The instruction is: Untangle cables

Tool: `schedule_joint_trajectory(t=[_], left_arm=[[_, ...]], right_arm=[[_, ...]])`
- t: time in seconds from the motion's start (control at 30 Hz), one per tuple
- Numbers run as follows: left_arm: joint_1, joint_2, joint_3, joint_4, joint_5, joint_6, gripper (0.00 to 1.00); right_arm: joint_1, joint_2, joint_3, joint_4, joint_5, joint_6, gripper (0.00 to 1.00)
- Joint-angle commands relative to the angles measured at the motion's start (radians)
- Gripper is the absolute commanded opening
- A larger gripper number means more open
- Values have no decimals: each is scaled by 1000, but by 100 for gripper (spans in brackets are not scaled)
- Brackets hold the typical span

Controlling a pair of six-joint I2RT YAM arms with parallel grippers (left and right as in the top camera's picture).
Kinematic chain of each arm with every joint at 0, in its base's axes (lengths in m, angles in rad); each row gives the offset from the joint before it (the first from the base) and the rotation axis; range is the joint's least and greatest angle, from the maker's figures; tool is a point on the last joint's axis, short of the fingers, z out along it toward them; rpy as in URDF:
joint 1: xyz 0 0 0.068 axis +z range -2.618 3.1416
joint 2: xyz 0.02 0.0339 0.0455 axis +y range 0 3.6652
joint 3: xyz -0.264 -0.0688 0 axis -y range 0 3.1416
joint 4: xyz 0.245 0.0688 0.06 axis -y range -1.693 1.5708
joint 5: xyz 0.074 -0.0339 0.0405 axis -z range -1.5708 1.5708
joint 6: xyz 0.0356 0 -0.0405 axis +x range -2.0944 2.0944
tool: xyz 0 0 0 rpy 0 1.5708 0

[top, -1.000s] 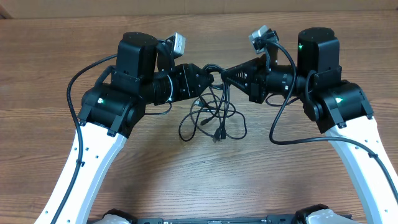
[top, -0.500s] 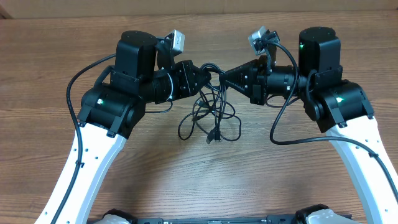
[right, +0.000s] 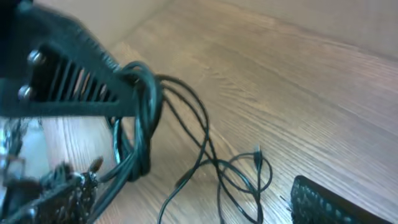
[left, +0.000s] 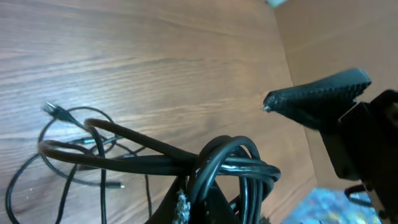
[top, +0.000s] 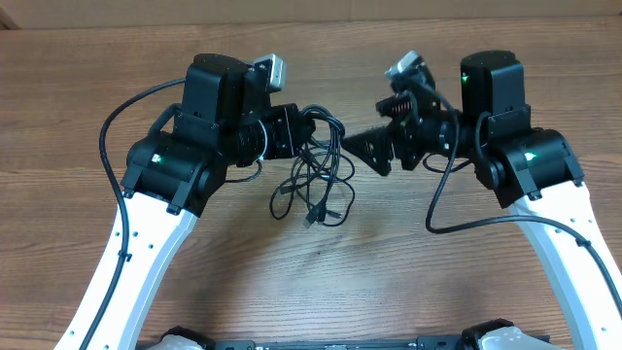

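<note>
The cables (top: 313, 187) are thin black cords looped together. Their upper bundle is lifted, and the loose loops and plug ends trail on the wood below. My left gripper (top: 309, 128) is shut on that bundle. In the left wrist view the cables (left: 231, 163) curl over its fingertips (left: 186, 205). My right gripper (top: 371, 131) stands open just right of the bundle, touching no cord. In the right wrist view the cables (right: 142, 118) hang from the left gripper (right: 118, 81), and my own right fingers (right: 323, 202) are spread wide with nothing between them.
The wooden table (top: 321, 282) stretches around both arms. Thick black arm wires (top: 437, 199) loop beside the right arm, and another wire (top: 121, 117) arcs beside the left arm. A cardboard wall (left: 336, 37) rises at the table's far edge.
My right gripper has let go of the cables, opened wide and drawn back to the right. The left gripper has closed on the bundle, and the cords have swung slightly left.
</note>
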Motion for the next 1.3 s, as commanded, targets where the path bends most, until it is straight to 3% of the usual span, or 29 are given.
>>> schedule_joint_trajectory(t=[0.0, 0.1, 0.17, 0.27, 0.33, 0.57, 0.63, 0.87, 0.97, 1.1, 1.17, 1.27], left_arm=[[-4, -15, 6, -29, 42, 55, 4], [-4, -13, 6, -44, 43, 33, 4], [-7, -13, 6, -45, 42, 17, 4], [-29, -13, 6, -44, 42, 2, 4], [-47, -11, 6, -44, 40, 2, 4], [-71, -7, 6, -41, 41, -13, 4], [-76, -7, 6, -38, 40, -24, 4], [-74, -7, 6, -40, 37, -24, 4], [-71, -7, 6, -52, -21, -26, 4], [-34, -7, 6, -152, -227, -196, 4], [7, -7, 6, -201, -235, -281, 4], [26, -7, 6, -204, -227, -314, 4]], right_arm=[[15, -12, 12, -27, -56, -268, 94], [39, -12, 12, -26, -56, -303, 91], [63, -12, 12, -26, -56, -338, 84], [96, -12, 12, -19, 5, -360, 60], [99, -12, 12, -3, 17, -360, 57], [99, -12, 12, 22, 20, -360, 23], [99, -12, 12, 24, 20, -360, 4], [99, -12, 12, 23, 26, -359, 4], [94, -12, 12, 42, 159, -216, 4], [53, -14, 12, 58, 222, -69, 4], [13, -14, 12, 84, 223, 8, 4], [-23, -14, 12, 88, 258, 84, 4]])
